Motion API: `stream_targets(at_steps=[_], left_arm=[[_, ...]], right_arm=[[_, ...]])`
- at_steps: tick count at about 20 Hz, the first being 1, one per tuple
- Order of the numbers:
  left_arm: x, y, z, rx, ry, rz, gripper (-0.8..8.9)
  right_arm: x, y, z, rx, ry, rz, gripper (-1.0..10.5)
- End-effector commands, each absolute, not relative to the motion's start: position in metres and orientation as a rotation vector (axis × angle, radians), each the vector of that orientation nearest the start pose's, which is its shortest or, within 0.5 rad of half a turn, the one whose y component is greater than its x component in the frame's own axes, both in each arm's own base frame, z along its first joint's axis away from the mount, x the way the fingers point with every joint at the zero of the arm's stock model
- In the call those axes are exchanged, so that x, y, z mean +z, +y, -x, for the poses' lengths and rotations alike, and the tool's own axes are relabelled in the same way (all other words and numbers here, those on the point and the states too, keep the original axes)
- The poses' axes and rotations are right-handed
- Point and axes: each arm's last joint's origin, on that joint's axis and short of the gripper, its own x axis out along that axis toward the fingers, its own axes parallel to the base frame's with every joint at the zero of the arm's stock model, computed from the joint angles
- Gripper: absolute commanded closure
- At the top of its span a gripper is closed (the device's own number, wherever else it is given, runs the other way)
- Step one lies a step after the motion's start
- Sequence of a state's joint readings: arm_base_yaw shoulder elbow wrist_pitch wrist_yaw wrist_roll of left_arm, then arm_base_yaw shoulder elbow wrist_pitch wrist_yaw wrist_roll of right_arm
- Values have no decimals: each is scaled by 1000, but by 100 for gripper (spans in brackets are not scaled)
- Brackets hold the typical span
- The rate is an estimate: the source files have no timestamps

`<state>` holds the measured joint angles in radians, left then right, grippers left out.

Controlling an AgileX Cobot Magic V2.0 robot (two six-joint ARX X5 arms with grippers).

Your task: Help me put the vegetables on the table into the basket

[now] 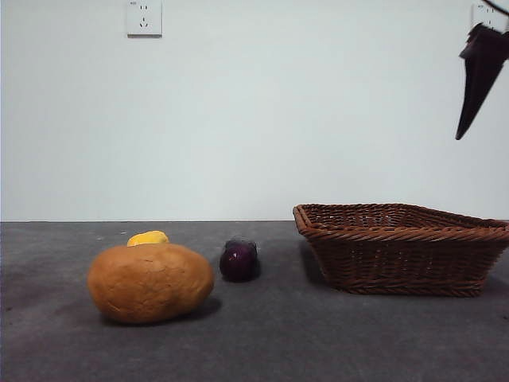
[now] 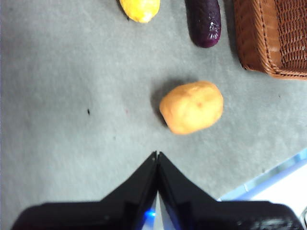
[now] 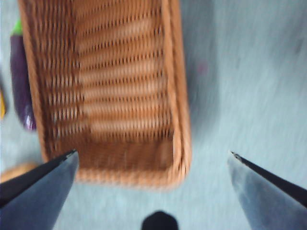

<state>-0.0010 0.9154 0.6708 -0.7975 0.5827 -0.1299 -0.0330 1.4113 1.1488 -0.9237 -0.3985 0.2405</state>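
Vegetables all 3 lie on the table [image 1: 334, 342], basket [image 1: 402, 247] empty, left gripper [image 2: 157, 154] closed on nothing, right gripper [image 3: 152, 155] spread wide above it.

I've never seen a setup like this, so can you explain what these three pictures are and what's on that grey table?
It is a two-armed robot at a table. One picture looks level across it; the other two come from cameras on each wrist. A potato, a yellow piece behind it and a purple eggplant lie beside an empty wicker basket. The left gripper is shut near the potato. The right gripper is open over the basket. Neither holds anything.
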Motion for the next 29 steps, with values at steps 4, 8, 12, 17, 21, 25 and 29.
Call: stream_targets(at_steps=[4,8,12,17,21,25,29], left_arm=[[227,-16,-174,-489,1015,378,817],[219,-16,-186,-492,1017,371,817],[209,-16,-198,-487,1039,374,817],[199,-16,-205,-477,1081,384,817],[199,-16,-205,-477,1081,384,817],[200,-17,-206,-484,1068,378,817],[201,-26,-208,-511,1052,372,817]], right_arm=[[272,7,-319,192,1237,-380,352],[263,20,-355,182,1309,-288,352],[240,35,-382,173,1370,-173,352],[210,37,-395,175,1444,-141,429],[200,37,-398,190,1465,-113,776],[199,37,-396,238,1484,-66,963],[198,36,-397,237,1479,-67,963]])
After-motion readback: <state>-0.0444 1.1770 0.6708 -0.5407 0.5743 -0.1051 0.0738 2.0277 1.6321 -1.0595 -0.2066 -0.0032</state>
